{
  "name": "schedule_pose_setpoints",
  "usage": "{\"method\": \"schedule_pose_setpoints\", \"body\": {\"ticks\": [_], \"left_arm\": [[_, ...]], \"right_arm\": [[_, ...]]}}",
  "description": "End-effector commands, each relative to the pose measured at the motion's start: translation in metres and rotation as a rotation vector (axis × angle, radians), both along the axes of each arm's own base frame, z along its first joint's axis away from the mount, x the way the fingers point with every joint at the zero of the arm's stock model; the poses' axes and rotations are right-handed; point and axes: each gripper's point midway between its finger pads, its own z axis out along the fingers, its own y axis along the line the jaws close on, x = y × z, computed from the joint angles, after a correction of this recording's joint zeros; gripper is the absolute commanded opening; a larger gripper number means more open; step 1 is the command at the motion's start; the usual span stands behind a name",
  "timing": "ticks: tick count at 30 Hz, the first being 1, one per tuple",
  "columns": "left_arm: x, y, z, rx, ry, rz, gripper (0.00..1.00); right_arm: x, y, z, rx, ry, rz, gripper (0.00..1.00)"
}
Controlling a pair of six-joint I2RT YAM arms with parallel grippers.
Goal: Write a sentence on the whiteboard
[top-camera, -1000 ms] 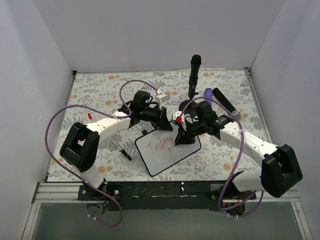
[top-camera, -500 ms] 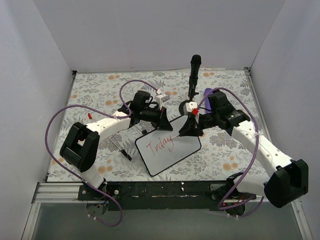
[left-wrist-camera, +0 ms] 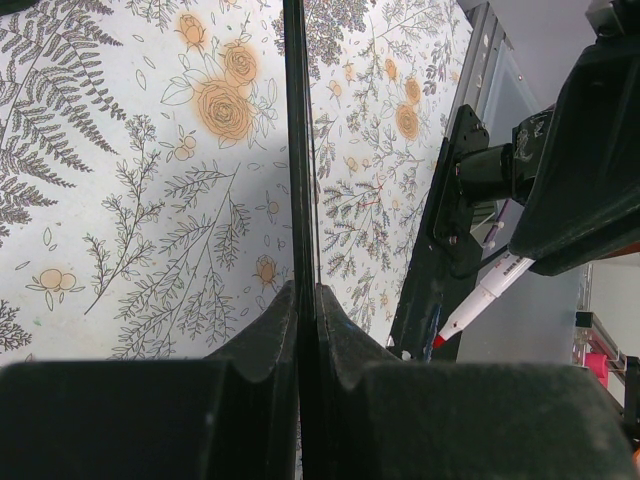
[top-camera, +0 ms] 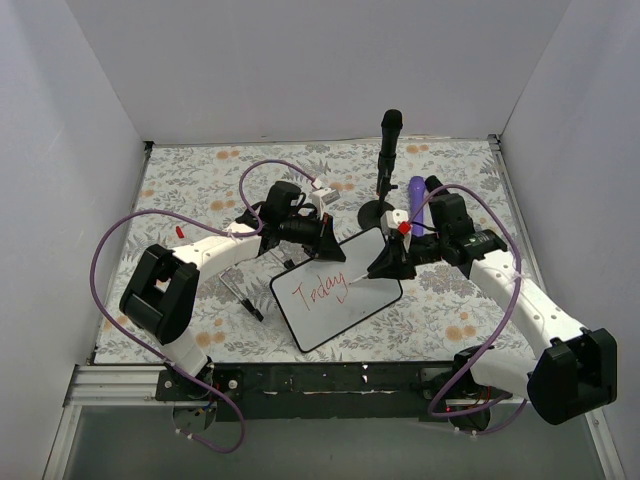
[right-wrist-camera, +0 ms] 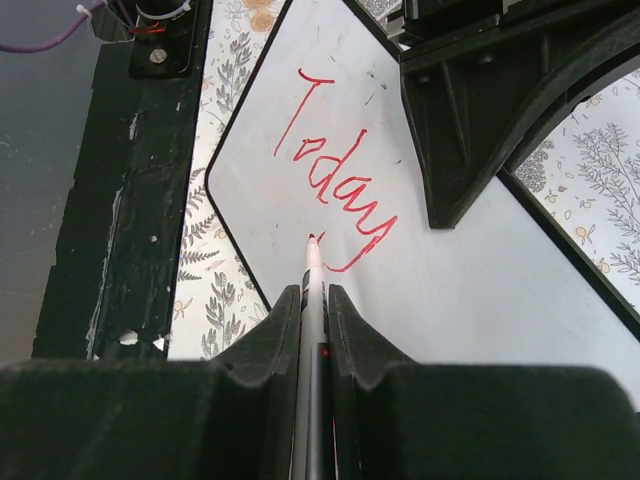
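Mid-writing. The whiteboard (top-camera: 345,318) sits between the arms; the sentence (right-wrist-camera: 335,185) reads only "Today". Right gripper (right-wrist-camera: 313,300) clamps the marker (right-wrist-camera: 312,262), tip just past the "y". Left gripper (left-wrist-camera: 308,300) pinches the board's far edge. Next: apostrophe-s, light pressure.

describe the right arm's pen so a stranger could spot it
Find the small black-framed whiteboard mid-table on the floral cloth. At its right edge the right pincer clamps a slim white marker, red tip near the red word "Today". Unlike the purple stick on the cloth, it is gripped.
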Motion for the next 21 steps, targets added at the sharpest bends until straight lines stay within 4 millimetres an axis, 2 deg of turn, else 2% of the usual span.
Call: {"method": "schedule_pose_setpoints", "body": {"ticks": [1,21], "left_arm": [[0.0026,-0.0001,0.0107,-0.019,-0.123,-0.023,0.00],[0.0012,0.0006,0.0111,-0.025,-0.120,-0.016,0.00]], "right_arm": [[-0.0001,-0.0006,0.0094,0.043,-0.054,0.014,0.01],[0.0049,-0.0075,0.0028,0.041,-0.050,-0.018,0.01]]}}
